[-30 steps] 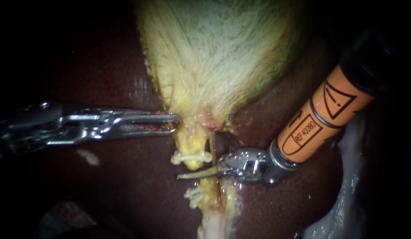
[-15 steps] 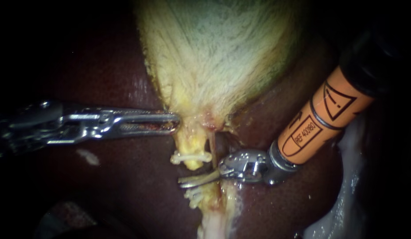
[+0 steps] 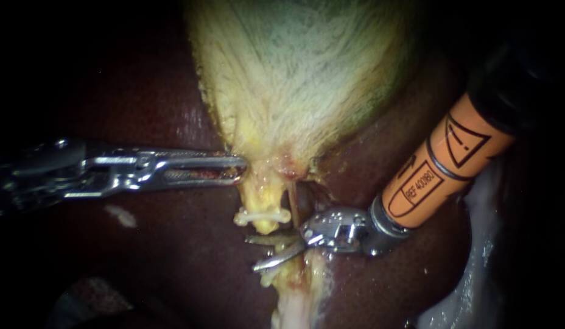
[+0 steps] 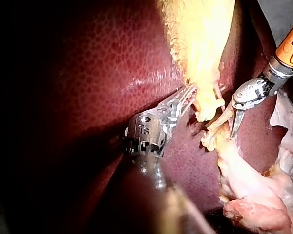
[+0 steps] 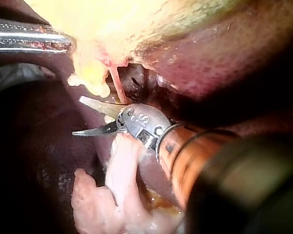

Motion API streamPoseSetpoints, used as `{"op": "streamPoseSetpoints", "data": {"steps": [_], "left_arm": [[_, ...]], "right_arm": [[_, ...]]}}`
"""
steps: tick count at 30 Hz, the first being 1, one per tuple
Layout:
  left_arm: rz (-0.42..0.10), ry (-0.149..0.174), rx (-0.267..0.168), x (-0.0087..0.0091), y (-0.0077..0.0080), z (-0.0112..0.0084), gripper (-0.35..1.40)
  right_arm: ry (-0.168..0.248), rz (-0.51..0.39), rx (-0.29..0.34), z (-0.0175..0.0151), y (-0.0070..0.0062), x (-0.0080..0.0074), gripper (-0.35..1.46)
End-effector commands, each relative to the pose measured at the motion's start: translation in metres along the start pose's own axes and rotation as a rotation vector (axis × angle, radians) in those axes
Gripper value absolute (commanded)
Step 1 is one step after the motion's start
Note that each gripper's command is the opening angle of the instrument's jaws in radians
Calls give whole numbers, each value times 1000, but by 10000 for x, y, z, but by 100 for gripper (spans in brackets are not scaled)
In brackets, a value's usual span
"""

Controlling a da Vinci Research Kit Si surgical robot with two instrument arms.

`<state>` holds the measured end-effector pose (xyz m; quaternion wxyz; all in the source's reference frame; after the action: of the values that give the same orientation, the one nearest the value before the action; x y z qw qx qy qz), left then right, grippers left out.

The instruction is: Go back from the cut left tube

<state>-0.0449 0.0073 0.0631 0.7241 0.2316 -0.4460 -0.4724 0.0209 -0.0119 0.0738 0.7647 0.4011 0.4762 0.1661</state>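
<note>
Liver [image 3: 142, 109] underneath, gallbladder [image 3: 294, 73] lying on it. My left instrument [image 3: 240, 167] has its pincer clenched on the gallbladder neck, probably for tension. My right instrument [image 3: 257, 253] is in the gap of the cut left tube [image 3: 259, 196], just below the clip [image 3: 262, 215], pincer released and empty. A second ago its blades were nearly together. Now they are spread, and it has not backed off.
</note>
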Motion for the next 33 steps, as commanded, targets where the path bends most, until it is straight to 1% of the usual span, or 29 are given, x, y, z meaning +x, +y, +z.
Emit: {"op": "streamPoseSetpoints", "data": {"steps": [1, 3, 4, 5, 8, 12, 16, 19, 24, 30, 33], "left_arm": [[0, 0, 0, 0, 1, 0, -35], [0, 0, 0, 0, 2, 0, -35], [0, 0, 1, 0, 2, 0, -35], [0, 0, 1, 0, 2, 0, -35], [0, 1, 1, 0, 2, 0, -35], [0, 1, 1, 0, 2, 0, -35], [0, 1, 1, 0, 2, 0, -35], [0, 1, 1, 0, 2, 0, -35], [0, 1, 1, 0, 3, 0, -35], [0, 1, 1, 0, 3, 0, -35], [0, 1, 1, 0, 3, 0, -35]], "right_arm": [[1, -1, -2, -1, -3, 1, 76], [7, -1, -17, -6, -9, 4, 86], [12, -18, -30, -9, -11, 5, 89], [19, -46, -50, -14, -13, 7, 98], [34, -115, -108, -31, -15, 10, 113], [43, -192, -178, -57, -16, 12, 125], [42, -264, -239, -84, -18, 17, 130], [31, -344, -279, -107, -19, 21, 130], [10, -423, -348, -146, -20, 32, 130], [-14, -502, -403, -180, -20, 43, 136], [-17, -514, -422, -192, -21, 47, 138]]}}
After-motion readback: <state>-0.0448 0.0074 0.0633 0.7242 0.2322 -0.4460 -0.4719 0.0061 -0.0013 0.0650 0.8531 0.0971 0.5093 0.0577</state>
